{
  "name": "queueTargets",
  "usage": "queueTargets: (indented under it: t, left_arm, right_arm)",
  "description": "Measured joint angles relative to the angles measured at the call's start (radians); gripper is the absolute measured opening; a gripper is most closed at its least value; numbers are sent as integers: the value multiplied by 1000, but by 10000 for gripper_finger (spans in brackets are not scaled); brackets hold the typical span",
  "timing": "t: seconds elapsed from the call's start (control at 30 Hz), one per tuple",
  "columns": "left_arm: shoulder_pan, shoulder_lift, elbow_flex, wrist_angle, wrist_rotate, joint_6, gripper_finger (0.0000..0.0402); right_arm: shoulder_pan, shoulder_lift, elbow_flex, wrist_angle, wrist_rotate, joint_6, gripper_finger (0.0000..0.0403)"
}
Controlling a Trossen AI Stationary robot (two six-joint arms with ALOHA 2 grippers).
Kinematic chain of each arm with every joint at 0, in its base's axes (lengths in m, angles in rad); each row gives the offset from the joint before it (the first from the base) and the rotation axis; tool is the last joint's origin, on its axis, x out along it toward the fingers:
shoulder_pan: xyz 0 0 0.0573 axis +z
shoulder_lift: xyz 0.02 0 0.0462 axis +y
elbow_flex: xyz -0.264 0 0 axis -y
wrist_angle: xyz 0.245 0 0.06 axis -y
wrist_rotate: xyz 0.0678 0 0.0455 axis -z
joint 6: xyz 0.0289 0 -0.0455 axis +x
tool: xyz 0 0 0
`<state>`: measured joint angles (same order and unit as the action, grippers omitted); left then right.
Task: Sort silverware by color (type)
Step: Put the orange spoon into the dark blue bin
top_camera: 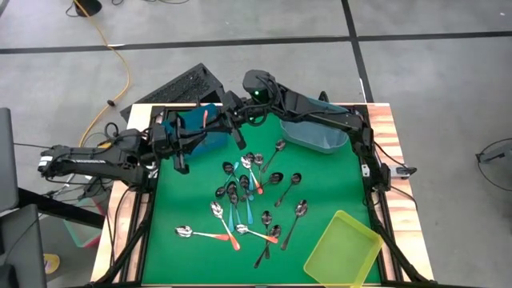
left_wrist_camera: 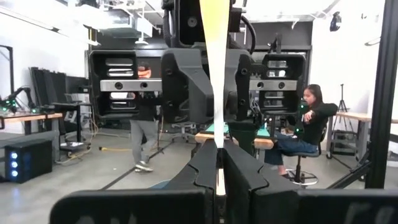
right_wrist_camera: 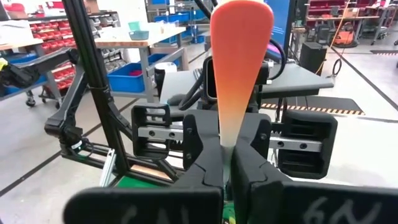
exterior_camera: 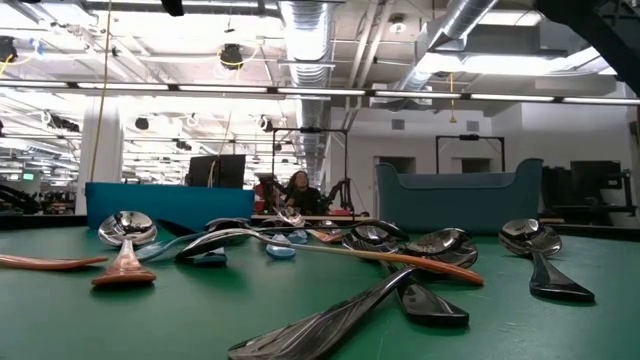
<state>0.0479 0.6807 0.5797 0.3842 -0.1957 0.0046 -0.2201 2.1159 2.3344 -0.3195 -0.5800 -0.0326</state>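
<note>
One orange-red-handled spoon [top_camera: 206,118] stands upright in the air over the dark blue bin [top_camera: 200,138] at the table's far left. My left gripper [top_camera: 192,130] [left_wrist_camera: 217,168] and my right gripper [top_camera: 221,120] [right_wrist_camera: 227,155] face each other on either side of it, both shut on it. The other spoons [top_camera: 248,200], with orange-red, light blue and dark handles, lie scattered on the green mat in the middle of the table. They show close up in the low view [exterior_camera: 330,245]. My left gripper pinches the spoon between its two fingers, level, from the table's left. In its wrist view the handle [left_wrist_camera: 216,124] shows edge-on as a thin pale strip rising from the fingertips. The spoon is lifted clear and upright. My right gripper pinches the same spoon between its fingers at the narrow part of the handle [right_wrist_camera: 227,134], level, from the table's right. The broad orange end [right_wrist_camera: 239,43] stands up above the fingertips; the bowl end is hidden below them.
A pale blue translucent bin [top_camera: 316,132] sits at the far right. A yellow-green bin [top_camera: 342,250] sits at the near right corner. The green mat [top_camera: 176,200] is bare to the left of the spoons. People show in the room beyond [left_wrist_camera: 305,130].
</note>
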Motion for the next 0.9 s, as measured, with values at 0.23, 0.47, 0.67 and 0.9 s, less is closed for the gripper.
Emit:
queueTargets:
  t: [0.23,0.47,0.67,0.9]
  left_arm:
    - [0,0,0,-17,-24,-11,0]
    - [0,-8,0,-69,-126,-16,32]
    - [0,-43,2,-220,-290,-53,83]
    - [0,-112,0,-402,-395,-173,99]
  right_arm:
    - [0,0,0,-10,11,0,11]
    - [-21,2,0,-14,64,5,11]
    - [-68,3,-2,11,85,31,10]
    - [-116,40,4,36,272,34,10]
